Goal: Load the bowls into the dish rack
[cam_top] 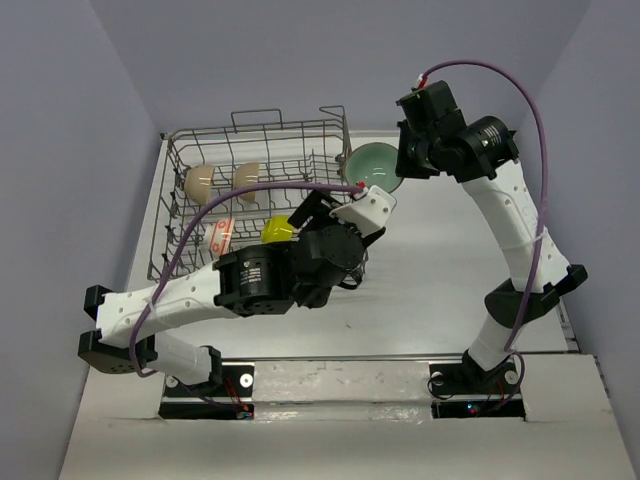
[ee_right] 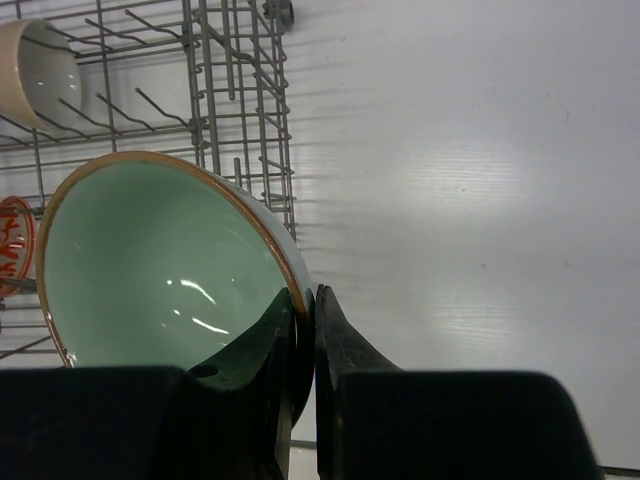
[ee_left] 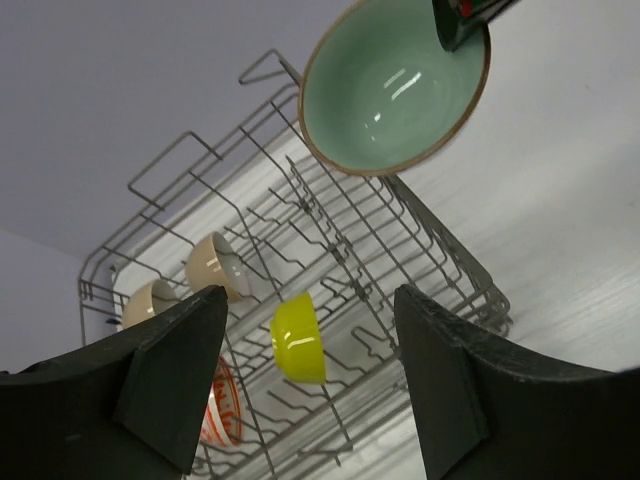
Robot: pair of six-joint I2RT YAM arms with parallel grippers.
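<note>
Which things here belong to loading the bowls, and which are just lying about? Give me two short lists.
Belongs to the job:
- dish rack
- green bowl, pinched at its rim by the right hand
- yellow bowl, cream bowls and patterned bowl, all standing in the rack

Just there:
- white table
- purple cables on the arms

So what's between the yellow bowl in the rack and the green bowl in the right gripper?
Only bare wire tines of the dish rack; no other bowl sits between the yellow bowl and the green bowl. The left wrist view shows it.
</note>
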